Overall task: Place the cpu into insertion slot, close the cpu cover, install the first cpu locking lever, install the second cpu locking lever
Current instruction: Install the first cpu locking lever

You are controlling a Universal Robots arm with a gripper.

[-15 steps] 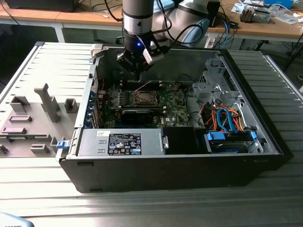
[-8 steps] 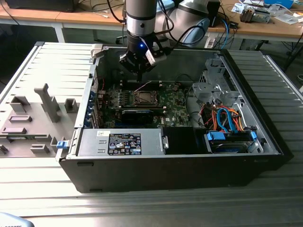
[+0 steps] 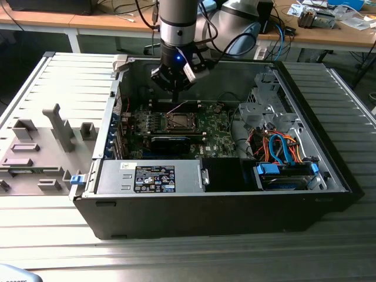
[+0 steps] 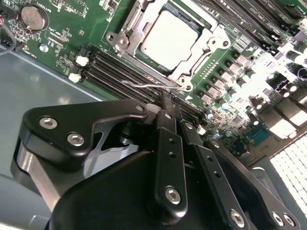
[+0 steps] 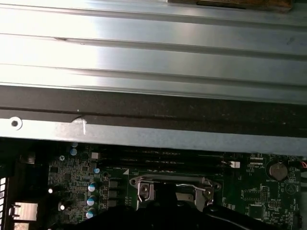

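so the cpu (image 4: 169, 39) sits in the slot (image 4: 144, 43) with the cover (image 4: 204, 57) down over it, and the gripper (image 4: 169, 111), fingers pinched together on nothing, hangs just off the socket's lever (image 4: 144, 82) edge

One robot arm (image 3: 176, 23) coming down almost vertical from above in the exterior view, black gripper (image 3: 174, 88) at its end pointing downward, blue light on the wrist, fingers (image 4: 168, 143) in the second wrist view seemingly closed together, nothing visible between them
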